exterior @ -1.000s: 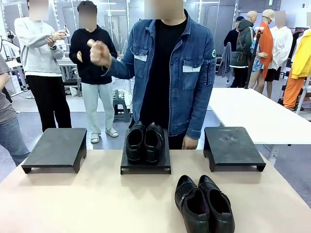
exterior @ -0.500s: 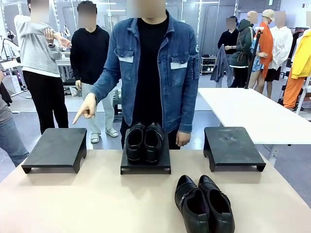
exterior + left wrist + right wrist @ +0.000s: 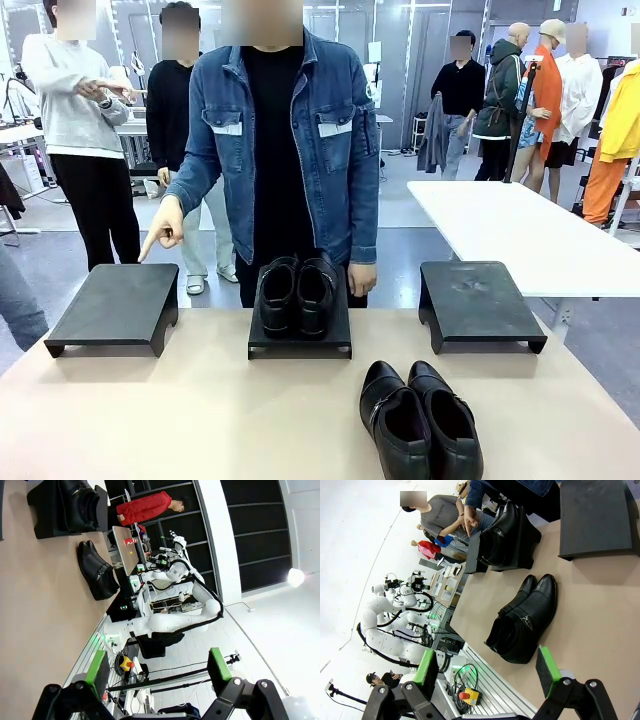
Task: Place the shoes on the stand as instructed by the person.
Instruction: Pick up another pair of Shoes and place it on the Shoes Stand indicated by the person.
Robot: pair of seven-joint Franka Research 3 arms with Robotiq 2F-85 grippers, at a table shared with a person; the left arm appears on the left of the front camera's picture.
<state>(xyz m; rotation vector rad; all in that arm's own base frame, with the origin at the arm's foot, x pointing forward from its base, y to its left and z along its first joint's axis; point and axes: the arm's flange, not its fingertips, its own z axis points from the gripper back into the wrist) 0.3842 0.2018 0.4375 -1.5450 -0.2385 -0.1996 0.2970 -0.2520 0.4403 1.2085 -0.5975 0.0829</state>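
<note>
A person (image 3: 275, 150) in a blue denim jacket over a black shirt stands at the far side of a pale beige table (image 3: 150, 420). One hand (image 3: 163, 228) is lowered, its index finger aimed down at the left stand (image 3: 112, 305), a low, flat, matte black platform with nothing on it. Two matching platforms share the row: the middle stand (image 3: 300, 345) carries a pair of glossy black leather dress shoes (image 3: 298, 292), and the right stand (image 3: 480, 300) is bare. A second pair of glossy black leather dress shoes, the loose pair (image 3: 420, 420), lies side by side on the table near the robot's edge, right of the middle, heels apparently toward the robot. The left gripper (image 3: 159, 672) hangs above the table, its green-padded fingers spread wide with nothing between them. The right gripper (image 3: 487, 675) is likewise spread and empty, looking over the loose pair from the near side. The gesture likely means the loose pair belongs on the left stand. The right arm is nearer the shoes, so it should probably start. Pinching each shoe at its heel collar should hold better than on slick leather. Lift well clear, pass in front of the middle stand without brushing its shoes, and set each shoe flat, wholly inside the platform's edges.
</note>
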